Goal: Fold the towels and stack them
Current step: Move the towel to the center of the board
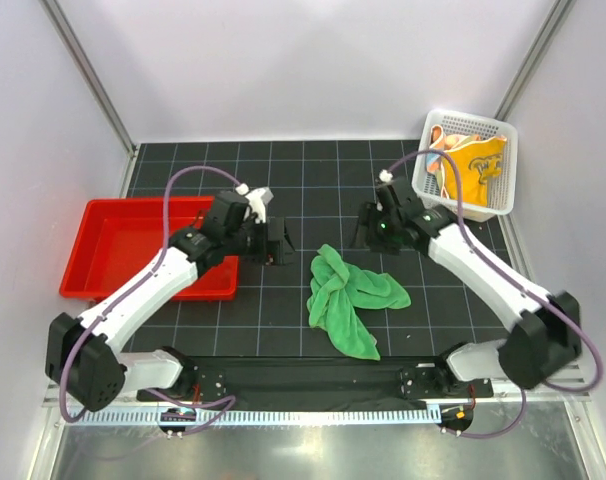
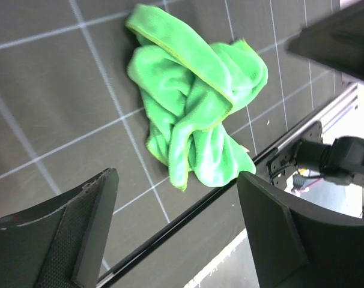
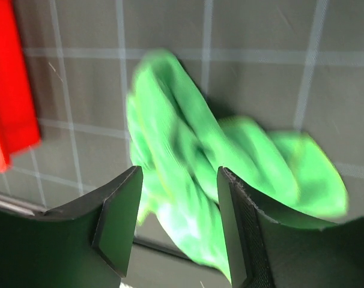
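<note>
The dark gridded table [image 1: 313, 170] filled the space between pale walls. The left arm [image 1: 153, 290] reached from its base across the near corner of the red tray [image 1: 133, 250], which sat at the table's left side. The right arm [image 1: 483, 270] angled in from the right, its wrist passing just in front of the white basket [image 1: 470, 208] at the far right corner.

The green towel [image 1: 348, 295] lay crumpled on the table near the middle, a little toward the near edge, twisted into loose folds with one tail pointing at the arm bases. It was unfolded and touched neither tray nor basket. An orange towel [image 1: 473, 165] sat bunched inside the basket, part of it standing up against the wall; its pattern was too small to make out.

The left gripper [image 1: 279, 240] sat just left of the green towel's far end. In its wrist view the gripper [image 2: 177, 174] had its fingers spread wide with nothing between them, and the towel [image 2: 194, 102] lay on the table beyond.

The right gripper [image 1: 368, 225] was near the towel's far end on the other side. Its wrist view was blurred, yet the gripper [image 3: 179, 174] showed parted, empty fingers with the towel [image 3: 188, 162] below them and the tray [image 3: 14, 90] at the left edge. Neither gripper touched the cloth.
</note>
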Action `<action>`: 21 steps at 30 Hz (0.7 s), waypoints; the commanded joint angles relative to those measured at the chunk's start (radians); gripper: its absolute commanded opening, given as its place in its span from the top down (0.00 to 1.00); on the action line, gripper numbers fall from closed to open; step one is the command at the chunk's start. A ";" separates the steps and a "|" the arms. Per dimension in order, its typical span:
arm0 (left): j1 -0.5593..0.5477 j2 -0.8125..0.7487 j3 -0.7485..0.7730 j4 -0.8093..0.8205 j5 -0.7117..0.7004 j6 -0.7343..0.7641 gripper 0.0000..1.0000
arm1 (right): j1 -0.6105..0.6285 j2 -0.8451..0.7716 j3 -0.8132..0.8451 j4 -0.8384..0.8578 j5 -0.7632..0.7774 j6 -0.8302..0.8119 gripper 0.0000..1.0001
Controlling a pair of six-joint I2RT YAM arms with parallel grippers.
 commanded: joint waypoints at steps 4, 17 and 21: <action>-0.118 0.089 -0.062 0.132 0.005 -0.036 0.23 | 0.009 -0.270 -0.263 -0.108 -0.073 0.096 0.46; -0.405 0.193 -0.212 0.322 -0.132 -0.148 0.33 | 0.115 -0.591 -0.588 -0.154 -0.136 0.355 0.50; -0.449 0.248 -0.211 0.336 -0.172 -0.151 0.35 | 0.135 -0.614 -0.629 -0.150 -0.150 0.380 0.49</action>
